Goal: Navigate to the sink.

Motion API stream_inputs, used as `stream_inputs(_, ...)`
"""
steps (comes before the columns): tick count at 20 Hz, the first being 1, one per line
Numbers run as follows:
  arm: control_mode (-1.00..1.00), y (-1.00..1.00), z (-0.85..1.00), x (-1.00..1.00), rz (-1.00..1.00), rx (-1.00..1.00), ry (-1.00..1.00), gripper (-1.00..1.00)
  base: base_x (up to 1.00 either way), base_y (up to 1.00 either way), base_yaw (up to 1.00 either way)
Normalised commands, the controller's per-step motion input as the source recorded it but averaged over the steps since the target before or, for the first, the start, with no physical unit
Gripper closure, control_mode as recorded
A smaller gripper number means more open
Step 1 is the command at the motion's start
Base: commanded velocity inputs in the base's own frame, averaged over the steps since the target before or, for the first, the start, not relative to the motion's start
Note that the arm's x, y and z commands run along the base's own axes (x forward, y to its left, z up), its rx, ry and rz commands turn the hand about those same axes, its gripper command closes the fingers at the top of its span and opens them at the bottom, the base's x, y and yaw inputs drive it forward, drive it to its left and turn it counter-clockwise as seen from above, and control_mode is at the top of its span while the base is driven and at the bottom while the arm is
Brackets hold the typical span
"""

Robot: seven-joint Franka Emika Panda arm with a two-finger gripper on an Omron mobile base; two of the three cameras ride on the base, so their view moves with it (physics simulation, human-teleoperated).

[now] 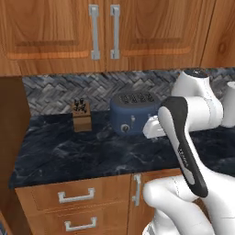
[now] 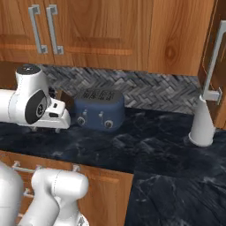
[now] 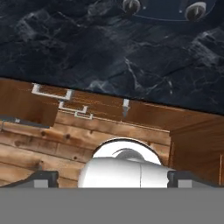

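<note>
The sink is out of view. My gripper [image 2: 50, 129] hangs over the front part of the dark marbled counter [image 1: 69, 151], just in front of a blue toaster [image 1: 134, 114]. It points downward. In the hand view its two dark fingertips [image 3: 43, 178] stand far apart, so the gripper [image 3: 114, 179] is open with nothing between them. That view looks down on the counter edge [image 3: 109, 74] and the wooden drawer fronts [image 3: 65, 98] below it.
A wooden knife block [image 1: 81, 115] stands left of the toaster by the herringbone backsplash. A white cone-shaped object [image 2: 202, 123] stands on the counter at the right, where the counter [image 2: 176, 176] turns a corner toward me. Wooden wall cabinets [image 1: 105, 32] hang above.
</note>
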Motion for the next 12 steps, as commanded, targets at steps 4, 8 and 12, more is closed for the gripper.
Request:
stream_inputs(4, 1.00, 0.00, 0.00, 0.00, 0.00, 0.00, 0.00, -1.00, -0.88, 1.00, 0.51)
stream_inputs(8, 1.00, 0.00, 0.00, 0.00, 0.00, 0.00, 0.00, -1.00, -0.28, 0.97, 0.73)
stream_inputs(12, 1.00, 0.00, 0.00, 0.00, 0.00, 0.00, 0.00, -1.00, -0.06, 0.60, 0.99)
